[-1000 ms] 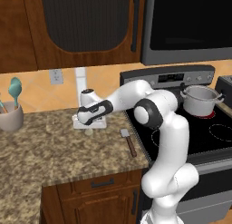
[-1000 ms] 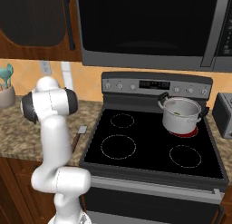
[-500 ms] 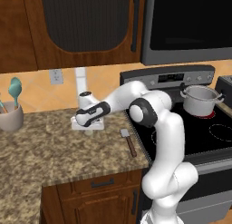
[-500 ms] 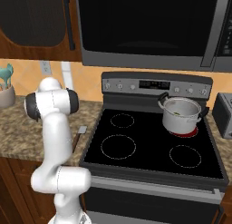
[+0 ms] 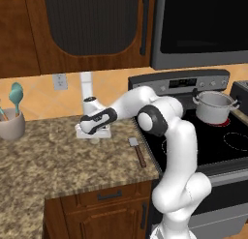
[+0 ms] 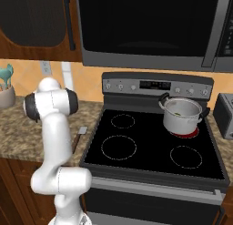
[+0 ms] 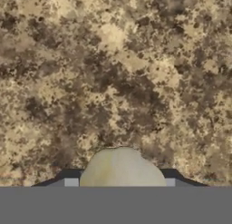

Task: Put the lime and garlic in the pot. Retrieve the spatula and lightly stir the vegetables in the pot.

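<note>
The pale off-white roundish garlic bulb [image 7: 121, 168] sits on the speckled granite counter [image 7: 113, 73] between the two dark fingertips of the gripper [image 7: 120, 181], which look closed against it, left of the black stove [image 5: 213, 136]

Dark wood cabinets [image 5: 87, 30] are hanging over a speckled granite counter [image 5: 48, 160]. A black stove [image 6: 154, 146] is sitting under a microwave [image 6: 145, 28]. An outlet [image 5: 60, 81] is showing on the orange tiled wall [image 5: 34, 90].
</note>
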{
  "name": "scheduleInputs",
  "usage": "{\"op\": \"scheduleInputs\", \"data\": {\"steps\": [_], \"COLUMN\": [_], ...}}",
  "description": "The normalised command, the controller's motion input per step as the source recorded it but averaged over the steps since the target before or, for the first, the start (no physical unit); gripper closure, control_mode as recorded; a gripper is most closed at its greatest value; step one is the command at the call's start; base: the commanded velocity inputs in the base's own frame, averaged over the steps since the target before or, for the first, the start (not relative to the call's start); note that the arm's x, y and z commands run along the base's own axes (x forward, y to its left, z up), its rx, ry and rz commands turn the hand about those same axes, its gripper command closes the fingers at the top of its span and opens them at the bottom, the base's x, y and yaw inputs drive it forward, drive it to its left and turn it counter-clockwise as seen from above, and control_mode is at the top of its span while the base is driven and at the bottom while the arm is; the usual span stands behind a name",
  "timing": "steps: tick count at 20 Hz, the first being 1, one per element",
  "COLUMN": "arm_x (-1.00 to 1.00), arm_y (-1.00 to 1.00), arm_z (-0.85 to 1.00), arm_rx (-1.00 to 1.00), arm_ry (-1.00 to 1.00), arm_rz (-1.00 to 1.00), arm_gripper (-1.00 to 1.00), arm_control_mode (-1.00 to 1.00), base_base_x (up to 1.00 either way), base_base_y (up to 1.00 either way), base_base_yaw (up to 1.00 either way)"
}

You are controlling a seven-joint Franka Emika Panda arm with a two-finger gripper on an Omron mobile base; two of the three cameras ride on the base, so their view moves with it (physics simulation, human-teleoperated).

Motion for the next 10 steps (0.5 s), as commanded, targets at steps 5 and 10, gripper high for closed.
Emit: {"op": "scheduleInputs", "data": {"steps": [5, 10], "arm_x": [-1.0, -1.0], "arm_y": [-0.56, -0.72], "arm_z": [0.12, 0.54], "arm_rx": [0.06, 0.16], "arm_ry": [-0.19, -0.28], "arm_rz": [0.0, 0.0], "arm_gripper": [1.0, 1.0], "arm_control_mode": [-1.0, -1.0], "base_base_x": [0.0, 0.0], "base_base_y": [0.0, 0.0], "base_base_yaw": [0.0, 0.0]}}
